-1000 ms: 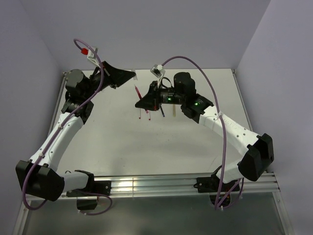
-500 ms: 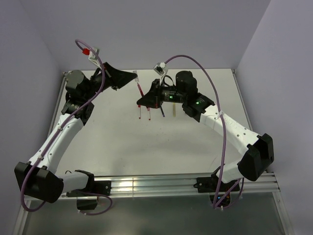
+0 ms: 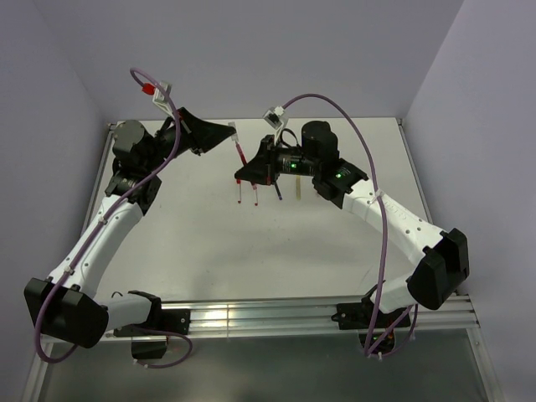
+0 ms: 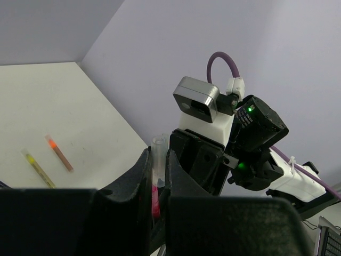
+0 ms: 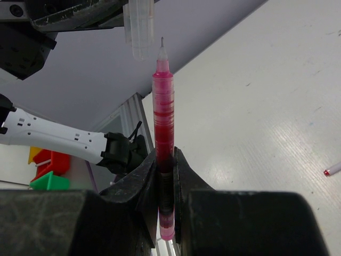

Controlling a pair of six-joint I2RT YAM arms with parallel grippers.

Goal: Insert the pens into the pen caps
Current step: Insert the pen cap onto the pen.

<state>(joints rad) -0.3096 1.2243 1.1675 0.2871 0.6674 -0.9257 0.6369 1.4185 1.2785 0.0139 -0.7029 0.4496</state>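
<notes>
Red pen (image 5: 162, 122) tip beside the clear cap (image 5: 139, 26), not yet in.
Right jaws, bottom centre, pinch the pen, its long axis running up-frame; left jaws, at top, pinch the cap, mouth down, just left of the tip, seemingly apart.

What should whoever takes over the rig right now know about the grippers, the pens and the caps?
Grippers: the left gripper is shut on the clear cap, held in the air. The right gripper is shut on the red pen, tip towards the cap.
Alignment: the pen's tip sits beside the cap's mouth, not inside it.
On the table: more pens, among them a yellow pen and an orange-tipped pen; whether any is capped cannot be told.
Done: pen and cap are both gripped and close together.
Left: line up the tip, push it in, then handle the rest.
</notes>
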